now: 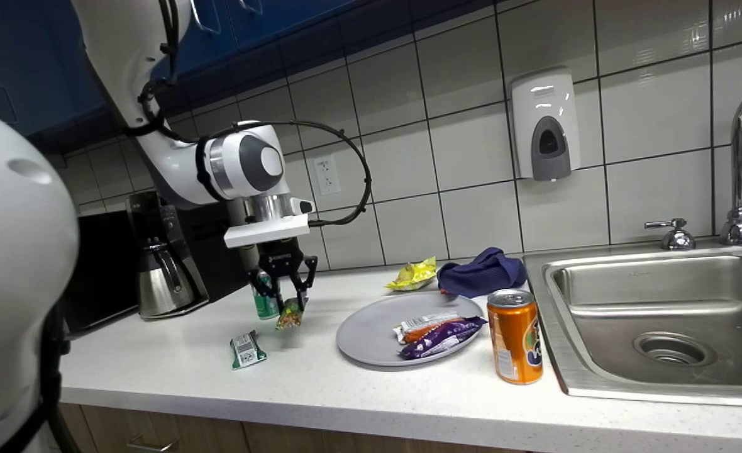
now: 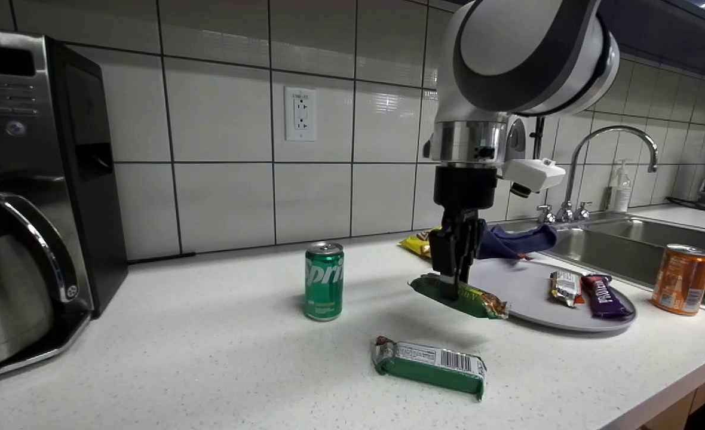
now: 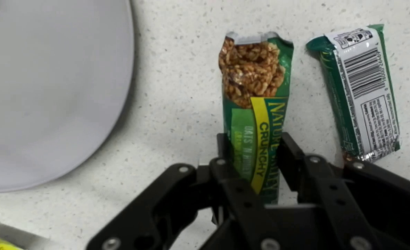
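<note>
My gripper is shut on a green granola bar, with one finger on each long side. In both exterior views the held bar hangs a little above the white counter, with a soft shadow below. A second green bar lies barcode up on the counter, right of the held bar in the wrist view. A grey plate is on the held bar's other side. On the plate lie a purple-wrapped bar and a white-and-orange bar.
A green Sprite can stands near the gripper. An orange can stands between plate and sink. A yellow packet and blue cloth lie behind the plate by the tiled wall. A coffee maker stands at the counter's far end.
</note>
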{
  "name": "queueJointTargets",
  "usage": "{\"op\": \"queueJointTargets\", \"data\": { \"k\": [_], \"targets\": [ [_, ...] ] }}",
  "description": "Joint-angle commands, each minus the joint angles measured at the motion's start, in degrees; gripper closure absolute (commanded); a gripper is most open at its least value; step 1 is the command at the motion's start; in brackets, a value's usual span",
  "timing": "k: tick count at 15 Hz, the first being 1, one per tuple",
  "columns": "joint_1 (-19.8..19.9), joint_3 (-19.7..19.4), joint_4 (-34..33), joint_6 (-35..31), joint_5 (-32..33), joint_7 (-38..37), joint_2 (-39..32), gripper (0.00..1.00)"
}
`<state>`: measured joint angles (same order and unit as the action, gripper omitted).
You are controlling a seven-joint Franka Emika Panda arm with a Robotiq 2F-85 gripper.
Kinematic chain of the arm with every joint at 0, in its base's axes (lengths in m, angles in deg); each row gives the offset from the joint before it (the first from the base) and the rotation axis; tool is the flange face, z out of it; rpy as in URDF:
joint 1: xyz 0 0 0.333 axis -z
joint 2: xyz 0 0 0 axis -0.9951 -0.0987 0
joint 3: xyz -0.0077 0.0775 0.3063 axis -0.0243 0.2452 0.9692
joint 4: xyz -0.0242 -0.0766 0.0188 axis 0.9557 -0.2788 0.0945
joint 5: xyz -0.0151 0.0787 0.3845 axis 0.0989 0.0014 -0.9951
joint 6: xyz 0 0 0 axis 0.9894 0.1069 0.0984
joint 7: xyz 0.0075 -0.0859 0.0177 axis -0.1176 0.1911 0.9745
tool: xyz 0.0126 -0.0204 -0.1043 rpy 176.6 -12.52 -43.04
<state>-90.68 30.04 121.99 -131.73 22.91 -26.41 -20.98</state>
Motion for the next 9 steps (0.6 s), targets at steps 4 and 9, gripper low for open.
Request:
{"op": "queueJointTargets", "data": {
  "k": [4,9],
  "targets": [
    [1.4,-3.1,4.8,2.0,3.4,-4.7,7.4,0.88],
    [2.7,-5.1,6.8,1.9,5.5,-4.5,9.6,0.88]
  ]
}}
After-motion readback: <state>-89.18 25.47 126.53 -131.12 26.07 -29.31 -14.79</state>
